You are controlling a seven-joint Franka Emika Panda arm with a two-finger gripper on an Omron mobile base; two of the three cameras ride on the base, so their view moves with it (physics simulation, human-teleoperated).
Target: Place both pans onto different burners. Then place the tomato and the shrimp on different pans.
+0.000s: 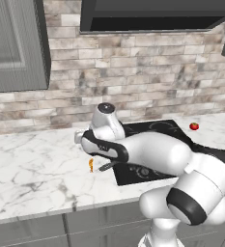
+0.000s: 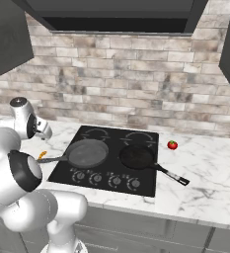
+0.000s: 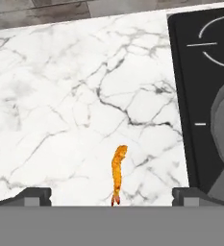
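Note:
The dark grey skillet (image 2: pixel 88 152) rests on the cooktop's front left burner, its short handle (image 2: pixel 52 159) pointing left. The blacker pan (image 2: pixel 136 156) sits on the front right burner, long handle aimed at the front right. A red tomato (image 2: pixel 172 145) lies on the marble right of the cooktop, also seen as the tomato (image 1: pixel 194 126). The orange shrimp (image 3: pixel 118 173) lies on the marble left of the cooktop, near the skillet handle. My gripper (image 3: pixel 112 198) hangs open above it, one fingertip on each side, holding nothing.
The black cooktop (image 2: pixel 111 141) has two free rear burner rings (image 2: pixel 138 137) and knobs along its front edge. Marble counter stretches left of the shrimp (image 1: pixel 91 165). A brick wall stands behind, with a hood above the cooktop and cabinets to both sides.

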